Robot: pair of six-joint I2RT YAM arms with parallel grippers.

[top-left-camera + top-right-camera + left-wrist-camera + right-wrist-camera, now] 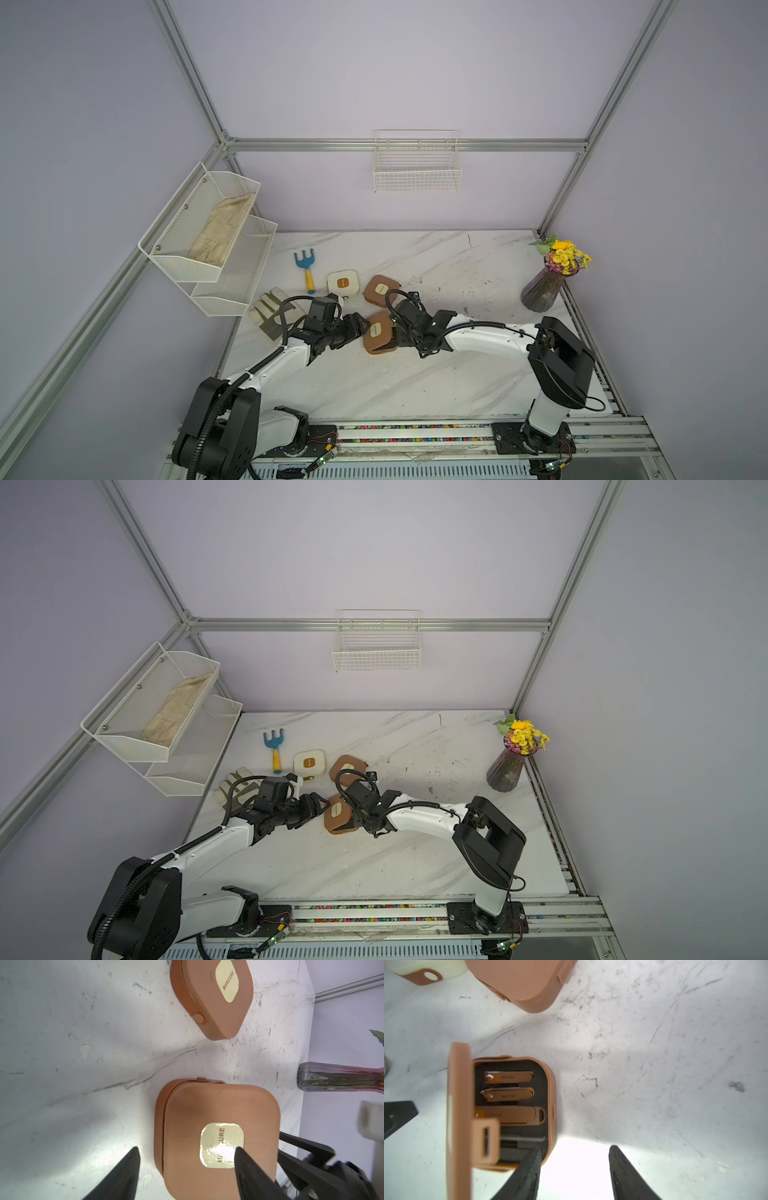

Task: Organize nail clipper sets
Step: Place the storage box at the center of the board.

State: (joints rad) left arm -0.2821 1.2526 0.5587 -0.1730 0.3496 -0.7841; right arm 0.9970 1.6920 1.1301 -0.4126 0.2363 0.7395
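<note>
Right in front of me, the near brown case (377, 333) sits on the marble tabletop (415, 382), hemmed in by both arms. The left claw (187, 1147) comes at it turned on its side, fingers spread. One fingertip (241, 1159) lies over the gold MANICURE label on the lid (218, 1109), and its partner hangs low beside the case over bare marble. Nothing is clamped, and I can't tell whether that tip presses the lid.

Opposite, the right claw (575, 1147) is released, apart and empty, with one black finger (529, 1167) right at the case's open mouth. And look, the lid stands raised on that side! Inside, against the black lining, three bronze clippers (508, 1095) lie side by side, with a slim silver tool (525, 1139) next to them.

Further back, the far brown case (381, 290) is shut, and just beside it sits the cream case (343, 282), shut too. A glove (268, 309) lies by the left arm, and a blue-and-yellow rake (306, 270) is beyond it. Off in the far corner stands a vase of flowers (542, 291), and a wire basket (417, 170) hangs on the back wall
</note>
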